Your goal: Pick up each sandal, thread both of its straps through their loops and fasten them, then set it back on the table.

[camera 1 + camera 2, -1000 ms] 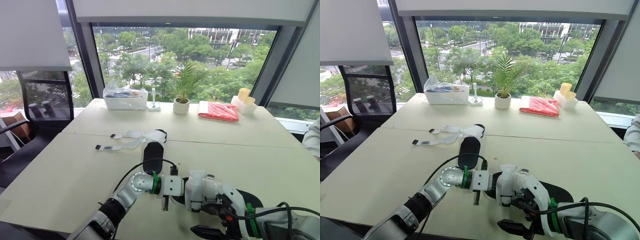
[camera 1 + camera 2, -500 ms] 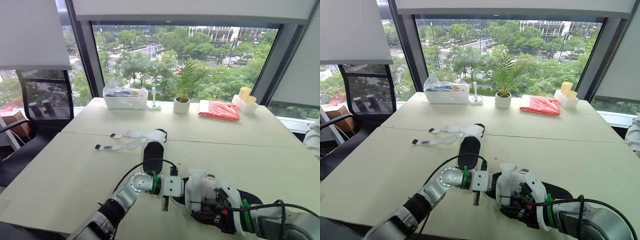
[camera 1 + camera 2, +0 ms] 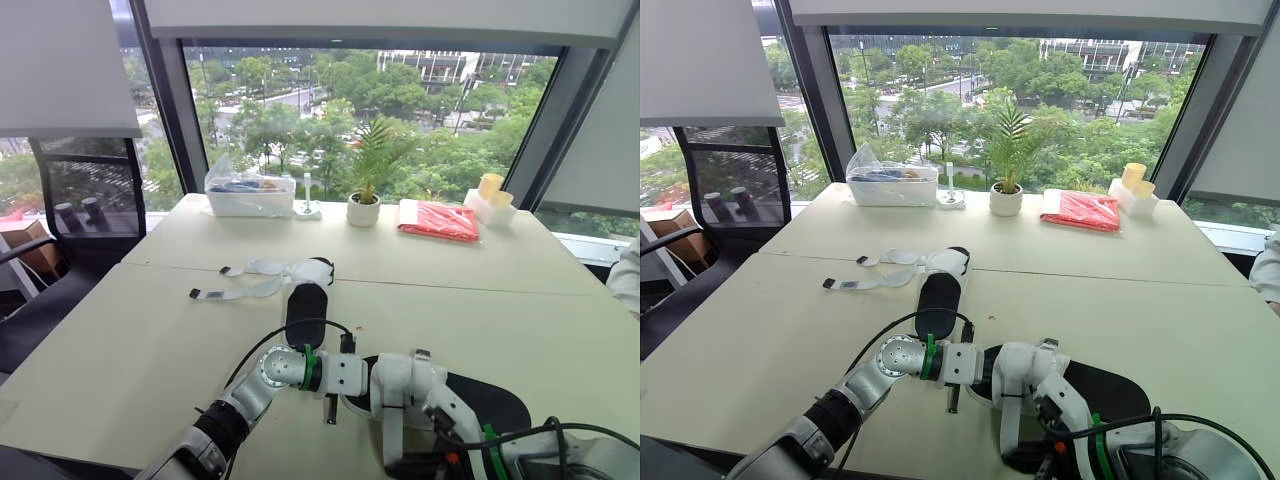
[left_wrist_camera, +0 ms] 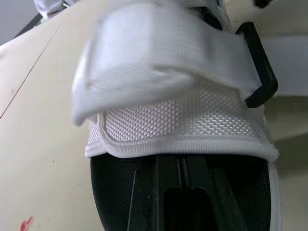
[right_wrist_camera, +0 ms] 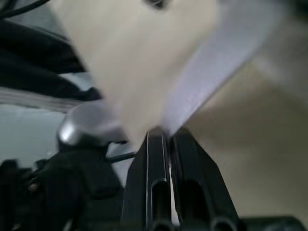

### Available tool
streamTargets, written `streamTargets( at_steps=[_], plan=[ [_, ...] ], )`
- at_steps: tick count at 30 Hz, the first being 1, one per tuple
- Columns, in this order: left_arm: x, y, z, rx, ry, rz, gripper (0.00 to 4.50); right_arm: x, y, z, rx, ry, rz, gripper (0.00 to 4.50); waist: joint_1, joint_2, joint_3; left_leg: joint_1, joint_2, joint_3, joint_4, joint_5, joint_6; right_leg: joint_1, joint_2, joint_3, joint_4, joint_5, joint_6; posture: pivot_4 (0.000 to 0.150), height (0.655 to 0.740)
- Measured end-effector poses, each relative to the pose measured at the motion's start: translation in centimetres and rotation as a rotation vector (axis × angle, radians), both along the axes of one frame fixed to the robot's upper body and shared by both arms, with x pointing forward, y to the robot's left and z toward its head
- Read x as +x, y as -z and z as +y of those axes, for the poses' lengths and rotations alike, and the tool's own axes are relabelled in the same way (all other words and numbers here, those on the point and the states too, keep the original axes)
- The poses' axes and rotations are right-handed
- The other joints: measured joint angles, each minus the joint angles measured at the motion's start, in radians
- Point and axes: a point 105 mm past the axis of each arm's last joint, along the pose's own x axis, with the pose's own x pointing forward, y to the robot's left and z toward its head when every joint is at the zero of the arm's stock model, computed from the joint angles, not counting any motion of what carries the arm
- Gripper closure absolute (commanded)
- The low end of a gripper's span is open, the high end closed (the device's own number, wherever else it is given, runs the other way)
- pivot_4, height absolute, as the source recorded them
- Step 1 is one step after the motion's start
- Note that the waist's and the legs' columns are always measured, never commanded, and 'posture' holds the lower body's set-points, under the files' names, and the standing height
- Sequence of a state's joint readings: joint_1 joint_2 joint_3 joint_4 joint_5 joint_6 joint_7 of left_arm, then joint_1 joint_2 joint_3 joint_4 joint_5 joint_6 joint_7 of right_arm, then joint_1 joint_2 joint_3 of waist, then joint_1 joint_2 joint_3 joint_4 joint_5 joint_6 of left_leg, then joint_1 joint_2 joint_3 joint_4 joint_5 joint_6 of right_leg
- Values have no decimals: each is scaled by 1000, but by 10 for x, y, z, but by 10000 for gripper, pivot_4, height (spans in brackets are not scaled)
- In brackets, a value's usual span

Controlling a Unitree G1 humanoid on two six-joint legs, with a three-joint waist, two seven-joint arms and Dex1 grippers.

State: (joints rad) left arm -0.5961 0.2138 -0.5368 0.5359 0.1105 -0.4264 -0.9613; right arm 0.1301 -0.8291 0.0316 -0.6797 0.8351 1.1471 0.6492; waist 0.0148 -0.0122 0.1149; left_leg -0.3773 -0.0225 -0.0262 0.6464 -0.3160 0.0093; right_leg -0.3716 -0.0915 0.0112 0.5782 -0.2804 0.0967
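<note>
Right wrist view: right gripper on strap

Black-soled sandal, white woven strap, black loop, cream table, red packet

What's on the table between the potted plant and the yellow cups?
A flat red packet lies between the potted plant and the yellow cups; both eye views show it.

The left arm reaches inward across the front, elbow low; the left gripper has its fingers pressed together; the right arm lies low, forearm angled inward; the right gripper pinches a white strap.
</note>
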Motion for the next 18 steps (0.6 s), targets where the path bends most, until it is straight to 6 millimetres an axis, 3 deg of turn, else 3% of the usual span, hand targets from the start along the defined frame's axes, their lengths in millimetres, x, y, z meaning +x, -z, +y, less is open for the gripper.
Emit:
streamTargets(
  at_steps=[3,10,15,18],
  plan=[
    [0,0,1,2,-1,-4,45000,-7,-2,1,3,-25,14,44672,-1,0,0,0,0,0,0,0,0,0,0,0,0,0,0,1500,7374],
    [-2,-2,1,2,6,-12,45000,-16,-28,3,7,-89,-63,44672,0,0,0,-6,0,0,-1,0,0,-2,0,0,0,0,1,1500,7374],
    [-2,-3,-1,33,29,-50,45000,-5,-74,6,14,-158,-247,44672,0,-1,0,-7,0,0,1,0,0,-2,0,-1,0,0,1,1500,7374],
    [-2,-4,-1,40,46,-73,45000,13,-102,6,13,-172,-353,44672,0,0,1,-9,0,0,1,0,0,-4,0,-1,0,0,1,1500,7374]
  ],
)
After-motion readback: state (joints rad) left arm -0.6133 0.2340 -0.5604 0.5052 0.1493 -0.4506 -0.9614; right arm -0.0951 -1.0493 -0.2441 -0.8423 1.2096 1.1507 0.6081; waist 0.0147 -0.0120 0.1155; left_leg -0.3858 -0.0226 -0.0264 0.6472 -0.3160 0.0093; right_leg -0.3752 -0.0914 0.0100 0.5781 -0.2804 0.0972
